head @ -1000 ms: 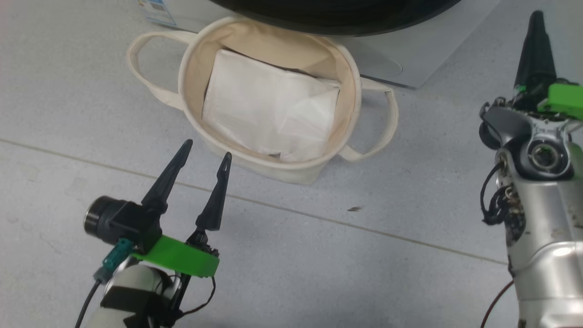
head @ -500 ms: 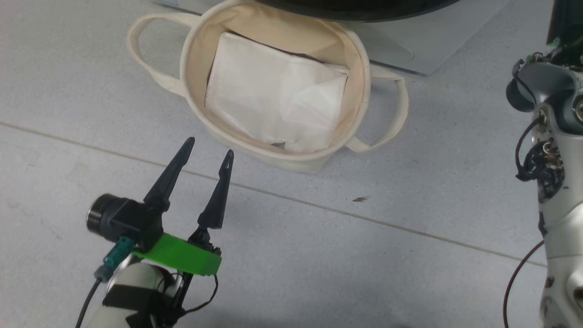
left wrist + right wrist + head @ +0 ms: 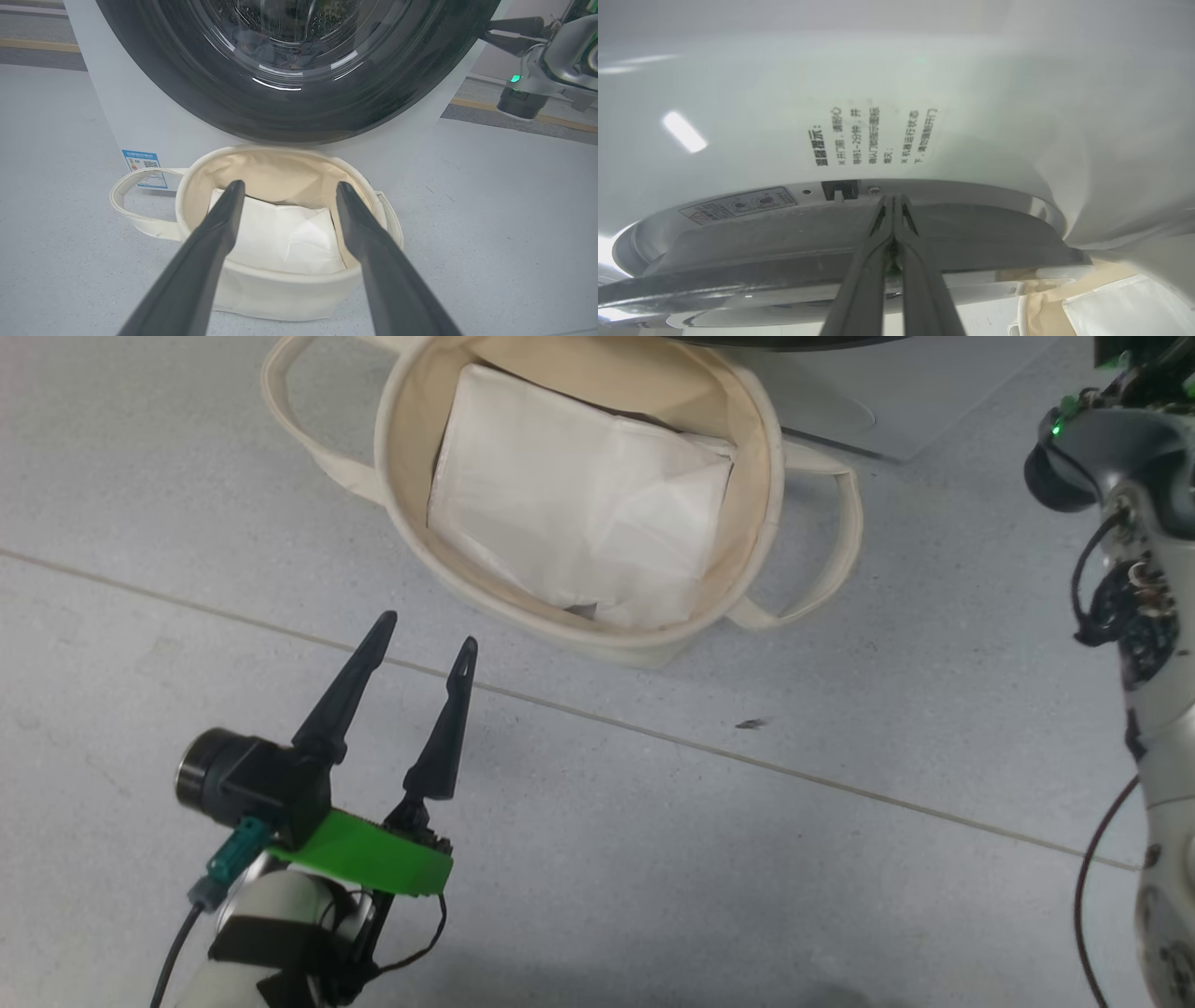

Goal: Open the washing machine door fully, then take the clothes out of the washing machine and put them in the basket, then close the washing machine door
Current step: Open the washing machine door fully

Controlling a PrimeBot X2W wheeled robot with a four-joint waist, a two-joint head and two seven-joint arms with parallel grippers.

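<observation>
The washing machine door point(image 3: 299, 112), a glossy black rim around bulging glass, stands over the cream basket point(image 3: 280, 294). Behind the glass are only dim shapes, so I cannot make out the clothes. My right gripper point(image 3: 892, 199) is shut with nothing in it. Its tips lie across the door's grey edge point(image 3: 784, 247), at the gap to the washing machine point(image 3: 738, 116) front, below the latch slot point(image 3: 840, 189). That right gripper point(image 3: 488, 33) points at the door's right rim. My left gripper point(image 3: 425, 633) hangs open before the basket point(image 3: 411, 523).
A plain white sheet point(image 3: 579, 504) lies folded in the basket, and its two loop handles point(image 3: 831, 541) stick out sideways. A blue label point(image 3: 145, 168) marks the machine's lower left corner. Grey tiled floor point(image 3: 653, 859) stretches around the basket.
The head camera has tilted, so the basket sits higher in the picture. My right arm has gone forward, its fingers leaving the top edge. The left gripper has stayed put.
</observation>
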